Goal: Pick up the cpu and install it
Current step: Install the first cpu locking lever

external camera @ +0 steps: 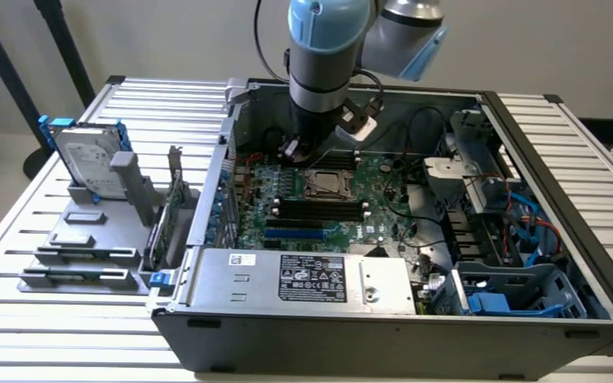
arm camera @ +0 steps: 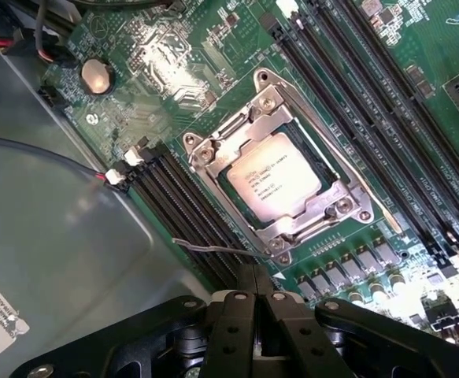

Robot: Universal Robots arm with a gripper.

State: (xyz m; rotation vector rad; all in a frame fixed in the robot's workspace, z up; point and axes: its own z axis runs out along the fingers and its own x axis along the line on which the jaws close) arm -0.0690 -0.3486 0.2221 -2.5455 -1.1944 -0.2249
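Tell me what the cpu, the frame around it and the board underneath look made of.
The cpu: metal lid, matte silver with printed text. The frame: bare steel by its look, bright glare and screw heads at the corners. The board: likely fibreglass laminate, glossy green coat with fine traces.
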